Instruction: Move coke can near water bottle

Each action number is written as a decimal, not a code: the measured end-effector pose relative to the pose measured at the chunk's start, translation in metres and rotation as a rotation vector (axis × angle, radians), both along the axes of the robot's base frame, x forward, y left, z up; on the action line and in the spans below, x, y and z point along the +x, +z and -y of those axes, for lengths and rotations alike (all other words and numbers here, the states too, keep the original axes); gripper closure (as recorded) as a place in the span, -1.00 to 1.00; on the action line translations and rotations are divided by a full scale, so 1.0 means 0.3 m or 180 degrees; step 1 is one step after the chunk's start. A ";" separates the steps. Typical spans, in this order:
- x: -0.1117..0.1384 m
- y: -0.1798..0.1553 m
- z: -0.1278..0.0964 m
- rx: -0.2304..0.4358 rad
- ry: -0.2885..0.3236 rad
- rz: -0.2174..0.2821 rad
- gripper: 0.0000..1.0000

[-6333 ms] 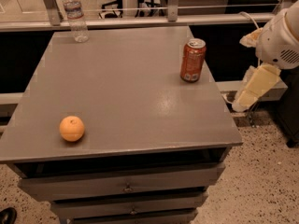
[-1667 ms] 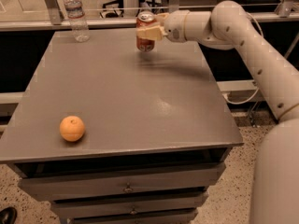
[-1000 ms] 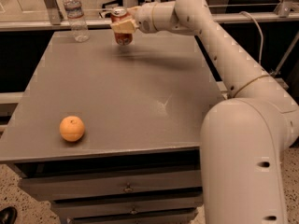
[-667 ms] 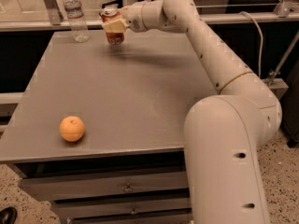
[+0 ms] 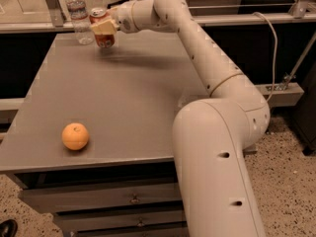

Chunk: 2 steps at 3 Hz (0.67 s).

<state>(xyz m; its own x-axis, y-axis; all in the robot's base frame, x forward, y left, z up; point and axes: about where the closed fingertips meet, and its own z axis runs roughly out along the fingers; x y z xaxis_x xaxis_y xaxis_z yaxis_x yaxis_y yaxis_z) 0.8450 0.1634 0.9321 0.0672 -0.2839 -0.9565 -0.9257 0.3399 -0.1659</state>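
Nearly complete: the gripper (image 5: 104, 27), at the far left corner of the table (image 5: 128, 107), is clamped on the coke can (image 5: 104, 40), holding it just beside the water bottle (image 5: 78, 14). Whether the can rests on the tabletop is unclear. Release appears outstanding. Count: one can, one bottle, one orange (image 5: 75, 136).

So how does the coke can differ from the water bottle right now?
The coke can is red and opaque; the water bottle is clear with a white cap. The can is shorter than the bottle. The gripper, far across the table, holds the can; the bottle stands free. Both are upright.
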 end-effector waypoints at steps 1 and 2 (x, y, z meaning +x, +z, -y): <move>0.021 -0.014 -0.042 0.0011 0.0028 0.0000 1.00; 0.059 -0.010 -0.048 0.0023 -0.0017 0.0052 1.00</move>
<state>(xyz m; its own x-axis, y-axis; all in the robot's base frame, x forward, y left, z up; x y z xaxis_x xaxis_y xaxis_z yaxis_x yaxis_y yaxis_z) 0.8628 0.1780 0.9291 0.0813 -0.2773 -0.9573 -0.9211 0.3459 -0.1784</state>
